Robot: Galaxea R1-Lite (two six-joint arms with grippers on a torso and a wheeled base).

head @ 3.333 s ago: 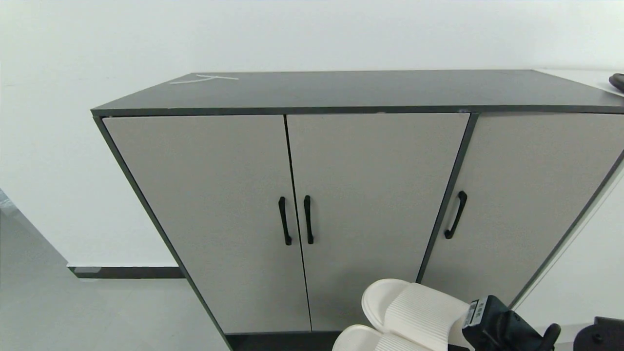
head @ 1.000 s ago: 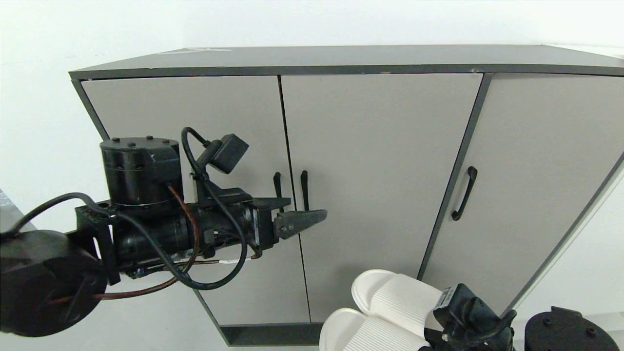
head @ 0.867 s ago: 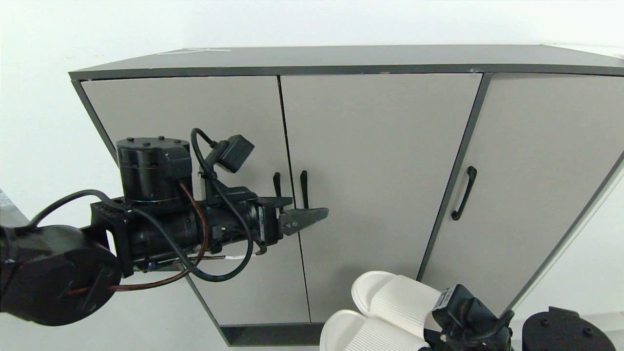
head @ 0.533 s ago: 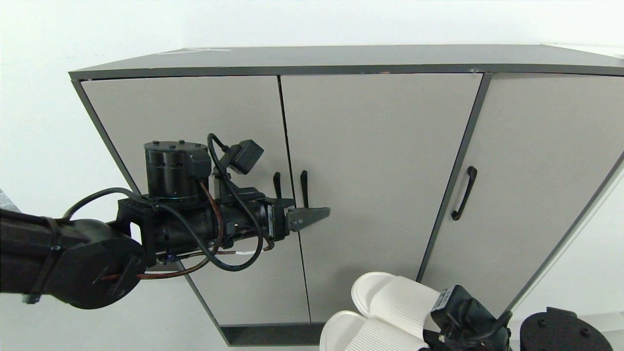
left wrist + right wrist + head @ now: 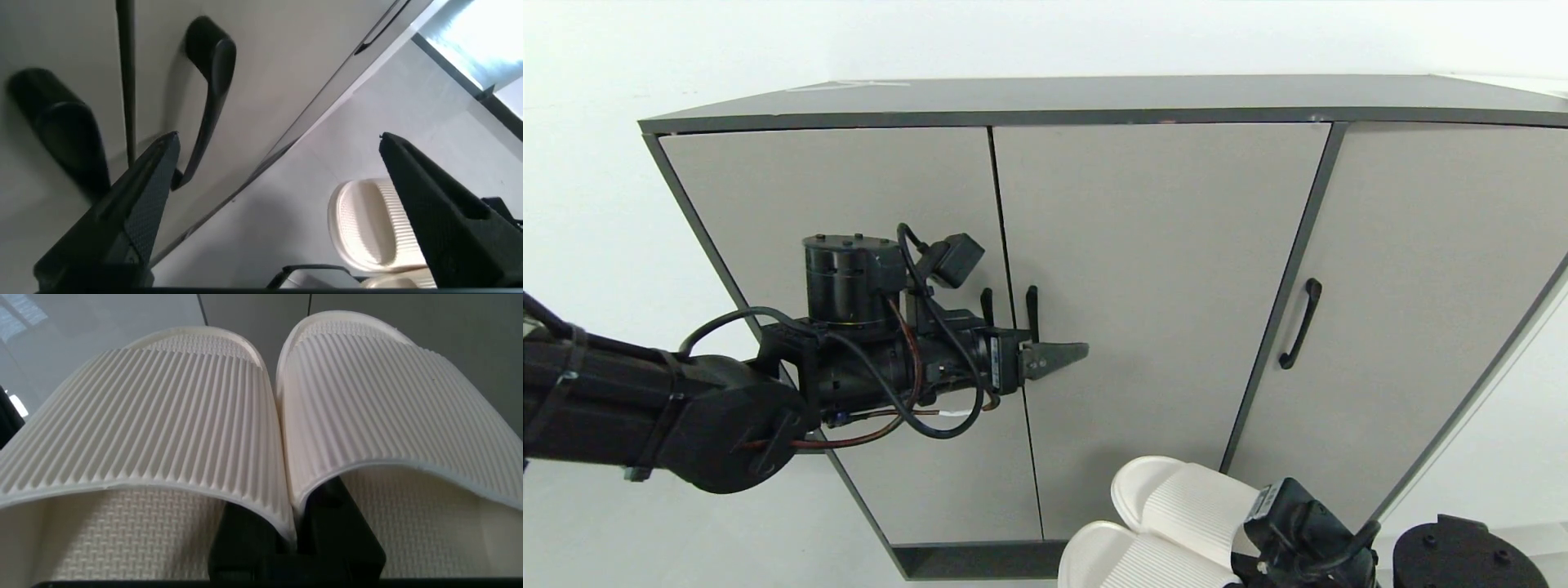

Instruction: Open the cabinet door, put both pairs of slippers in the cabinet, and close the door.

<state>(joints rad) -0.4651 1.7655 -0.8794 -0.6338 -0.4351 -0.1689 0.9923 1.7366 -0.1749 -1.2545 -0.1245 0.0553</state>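
The left tool (image 5: 1080, 352) is hanging level before the cabinet (image 5: 1094, 98) in the head view. Its tip is lying across the seam between the left door (image 5: 849, 196) and the middle door (image 5: 1152, 286), just below the two black handles (image 5: 1032, 312). All the doors are sitting shut, so I judge the door-opening step to be in hand. Low on the right, the right tool (image 5: 1258, 541) is carrying a pair of white slippers (image 5: 1176, 506) near the cabinet's foot.

The left wrist view is showing what the head view is hiding. The left tool's fingers (image 5: 135, 212) are standing wide apart, and one curved handle (image 5: 208, 90) is lying in the gap beyond them, seemingly apart from both. The next move is calling for the fingers to slide around that handle, pinch it, then pull along the door's swing.

The right wrist view is giving the grip. The right tool is clamping the two slippers together by their inner sides, and their ribbed straps are lying side by side and touching.
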